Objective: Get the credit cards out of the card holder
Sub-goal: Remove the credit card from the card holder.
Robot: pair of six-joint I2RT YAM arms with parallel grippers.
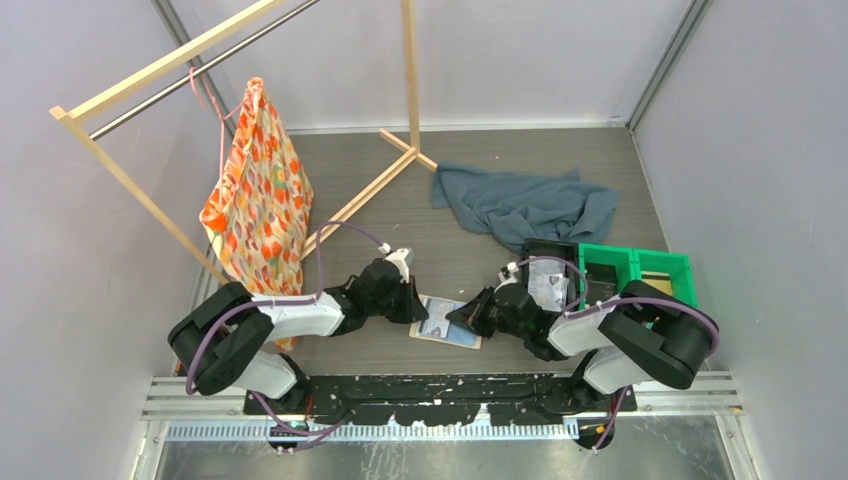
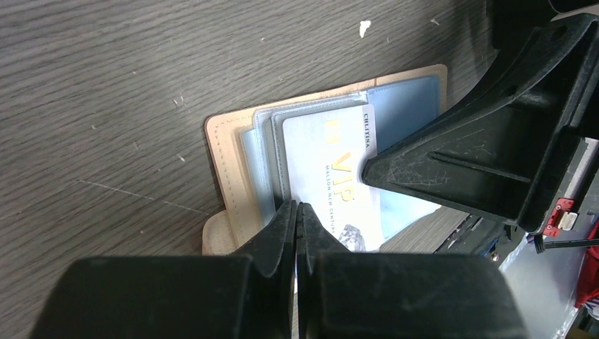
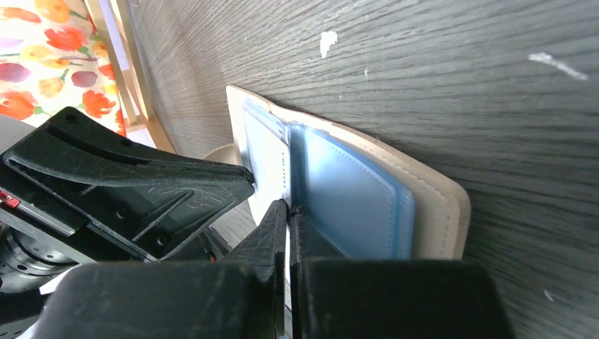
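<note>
Two grippers meet over one small target, and I am watching both wrist views closely. The card holder (image 1: 447,322) lies open and flat on the table (image 1: 520,150), just in front of the gap between the arm bases, with its long axis running roughly 9 to 3 in the overhead view and tipped slightly towards 4. The left gripper (image 1: 412,300) sits at its 9 o'clock end and the right gripper (image 1: 470,315) over its middle, so both are near.

From my left wrist camera, the top card (image 2: 325,162) shows pale with gold VIP print, its long axis running about 12 to 6, lying on the blue-grey pockets. The left fingers are pressed together, with their tips at the card's left long edge. I cannot tell whether they pinch the card, pin the holder, or merely touch.

From the right wrist camera, the right fingers are drawn narrow, with a pale sliver between them. I judge that to be the card's edge, caught where it leaves the pocket. If so, the pull should run along the card's short side towards 3 o'clock overhead, away from the left gripper, while the left tips keep the holder from dragging along.
</note>
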